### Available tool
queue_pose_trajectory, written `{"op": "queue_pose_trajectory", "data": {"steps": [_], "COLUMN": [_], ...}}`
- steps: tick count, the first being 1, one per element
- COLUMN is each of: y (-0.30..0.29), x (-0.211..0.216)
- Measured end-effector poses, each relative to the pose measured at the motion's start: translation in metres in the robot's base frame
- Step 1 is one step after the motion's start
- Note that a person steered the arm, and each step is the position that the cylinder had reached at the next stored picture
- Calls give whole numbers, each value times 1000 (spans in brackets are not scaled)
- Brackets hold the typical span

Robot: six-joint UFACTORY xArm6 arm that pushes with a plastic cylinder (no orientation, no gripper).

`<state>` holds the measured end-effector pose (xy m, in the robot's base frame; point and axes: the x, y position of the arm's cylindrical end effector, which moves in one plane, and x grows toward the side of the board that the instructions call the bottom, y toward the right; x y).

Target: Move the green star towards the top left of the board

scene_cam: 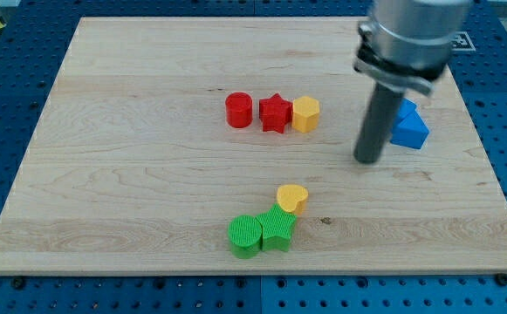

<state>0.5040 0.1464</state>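
The green star (278, 227) lies near the board's bottom edge, a little right of centre. A green cylinder (245, 235) touches its left side and a yellow heart (293, 198) touches its upper right. My tip (368, 160) rests on the board at the right, well above and to the right of the green star, apart from it. It stands just left of the blue blocks (408, 127).
A red cylinder (239, 110), a red star (275, 112) and a yellow hexagon (305, 114) sit in a row at the board's middle. The wooden board (131, 174) lies on a blue perforated table. The arm's grey body (406, 39) hangs over the top right.
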Motion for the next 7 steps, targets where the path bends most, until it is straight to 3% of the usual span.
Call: {"op": "queue_pose_trajectory", "data": {"steps": [2,7], "y": [-24,-101], "x": [107,102]}}
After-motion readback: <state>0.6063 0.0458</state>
